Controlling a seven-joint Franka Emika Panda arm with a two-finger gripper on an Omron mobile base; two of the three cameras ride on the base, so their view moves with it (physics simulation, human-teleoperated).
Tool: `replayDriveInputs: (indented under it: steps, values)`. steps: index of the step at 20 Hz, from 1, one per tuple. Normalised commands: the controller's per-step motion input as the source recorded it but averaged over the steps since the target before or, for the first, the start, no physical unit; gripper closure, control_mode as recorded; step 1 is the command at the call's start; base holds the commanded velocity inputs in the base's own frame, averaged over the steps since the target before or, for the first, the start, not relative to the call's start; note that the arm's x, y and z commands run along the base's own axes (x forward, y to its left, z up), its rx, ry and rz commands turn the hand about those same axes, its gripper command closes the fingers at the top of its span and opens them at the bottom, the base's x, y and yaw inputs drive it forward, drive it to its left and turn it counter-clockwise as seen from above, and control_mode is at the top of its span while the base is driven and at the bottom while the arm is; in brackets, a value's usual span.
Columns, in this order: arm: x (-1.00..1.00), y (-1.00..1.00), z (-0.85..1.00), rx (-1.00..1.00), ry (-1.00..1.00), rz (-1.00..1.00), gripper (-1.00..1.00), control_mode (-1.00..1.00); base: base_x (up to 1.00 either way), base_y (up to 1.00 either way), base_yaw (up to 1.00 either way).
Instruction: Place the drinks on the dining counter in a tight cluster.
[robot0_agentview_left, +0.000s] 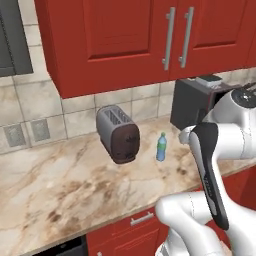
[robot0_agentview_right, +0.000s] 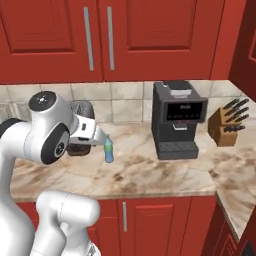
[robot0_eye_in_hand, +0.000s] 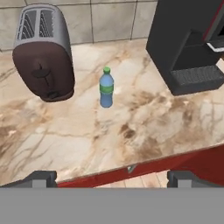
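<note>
One of the drinks, a small blue water bottle (robot0_eye_in_hand: 106, 87) with a green cap, stands upright on a marble worktop (robot0_eye_in_hand: 131, 131) backed by a tiled wall. It sits between a toaster and a coffee machine, and also shows as the bottle (robot0_agentview_left: 161, 147) and the bottle (robot0_agentview_right: 108, 150) in the base views. My gripper (robot0_eye_in_hand: 113, 179) hovers open in front of the worktop's edge, well short of the bottle, with nothing between its fingertips (robot0_eye_in_hand: 41, 178). The dining counter is out of view.
A silver and dark toaster (robot0_agentview_left: 118, 134) stands left of the bottle. A black coffee machine (robot0_agentview_right: 177, 120) stands to its right, and a knife block (robot0_agentview_right: 227, 122) is in the far right corner. Red wall cabinets (robot0_agentview_left: 125, 40) hang above the worktop.
</note>
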Motion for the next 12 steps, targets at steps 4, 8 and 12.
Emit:
replayDriveInputs:
  steps: [4, 8, 12]
  values:
    - [0.0, 0.0, 0.0, 0.0, 0.0, 0.0, -1.0, 1.0, 0.54, 0.0, 0.59]
    - [0.0, 0.0, 0.0, 0.0, 0.0, 0.0, -1.0, 1.0, 0.16, -0.08, 0.36]
    - [0.0, 0.0, 0.0, 0.0, 0.0, 0.0, -1.0, 1.0, 0.0, 0.0, 0.0]
